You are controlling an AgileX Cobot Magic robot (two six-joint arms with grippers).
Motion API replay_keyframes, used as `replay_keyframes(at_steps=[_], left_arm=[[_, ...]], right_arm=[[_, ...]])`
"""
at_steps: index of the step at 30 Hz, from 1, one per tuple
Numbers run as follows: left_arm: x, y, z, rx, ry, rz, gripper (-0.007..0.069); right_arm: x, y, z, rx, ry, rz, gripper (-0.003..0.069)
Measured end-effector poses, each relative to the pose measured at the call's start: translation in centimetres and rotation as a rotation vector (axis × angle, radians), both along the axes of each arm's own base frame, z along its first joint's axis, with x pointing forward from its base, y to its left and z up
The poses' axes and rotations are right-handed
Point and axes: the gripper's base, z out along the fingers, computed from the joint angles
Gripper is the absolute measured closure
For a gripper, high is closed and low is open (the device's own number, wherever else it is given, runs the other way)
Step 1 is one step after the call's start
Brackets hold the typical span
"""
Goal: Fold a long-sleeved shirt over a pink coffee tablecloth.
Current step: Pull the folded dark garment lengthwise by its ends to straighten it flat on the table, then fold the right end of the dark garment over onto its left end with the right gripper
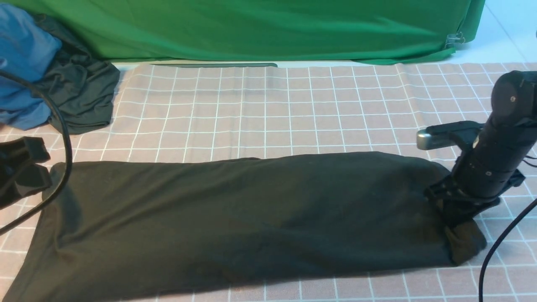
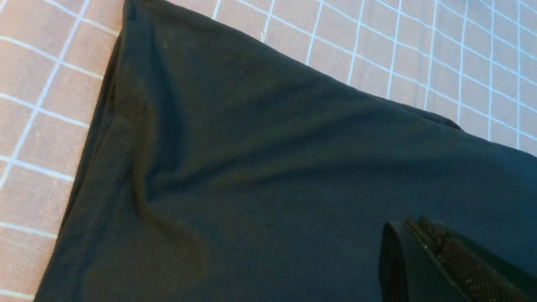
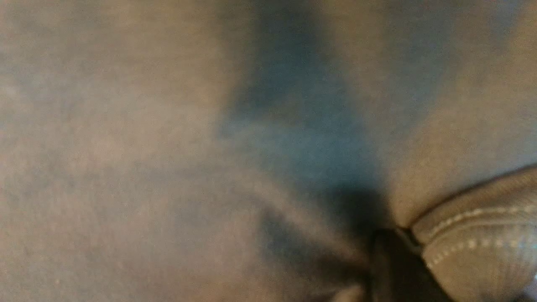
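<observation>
Across the near half of the pink coffee tablecloth [image 1: 268,109] lies the long-sleeved shirt [image 1: 235,218], already folded into one long band running left to right, its near-left corner reaching the cloth's near edge; print and neck tag not visible. My right gripper [image 1: 455,218] is down on the band's right end, fabric bunched under it; looks pinched onto the shirt, and the right wrist view is just blurred cloth up close with a stitched seam, so I judge that from the front view. My left gripper [image 1: 21,176] hovers off the left end above the hem corner; only one fingertip [image 2: 423,260] shows in the left wrist view; it's shut, fingers pressed together.

Handling: light, limp cotton, several layers thick; no stiffness, so it'll sag and drag between hold points; low slip on the cloth beneath. Best grips are the two end corners through all layers, at the stitched hem on the left; a single-layer pinch would probably peel the fold open.

Far-left corner holds a blue cloth [image 1: 23,63] and dark grey-green cloth [image 1: 82,92]; green cloth [image 1: 260,25] along the far edge.
</observation>
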Motion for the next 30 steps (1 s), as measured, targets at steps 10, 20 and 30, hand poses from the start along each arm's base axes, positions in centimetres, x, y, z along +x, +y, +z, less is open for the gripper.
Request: replay_keyframes(at_steps=[10, 20, 30], left_arm=[[-0.1, -0.2, 0.0, -0.007, 0.003, -0.018, 0.0611], [0.0, -0.5, 0.2, -0.036, -0.02, -0.048, 0.0611], [0.1, -0.6, 0.2, -0.044, -0.029, -0.053, 0.0611]], right_arm=[[-1.1, -5.9, 3.4, -0.043, -0.026, -0.133, 0.0547], [-1.8, -8.7, 11.4, -0.041, -0.127, -0.242, 0.0547], [-1.1, 2.1, 19.6, 0.121, -0.345, -0.095, 0.0547]])
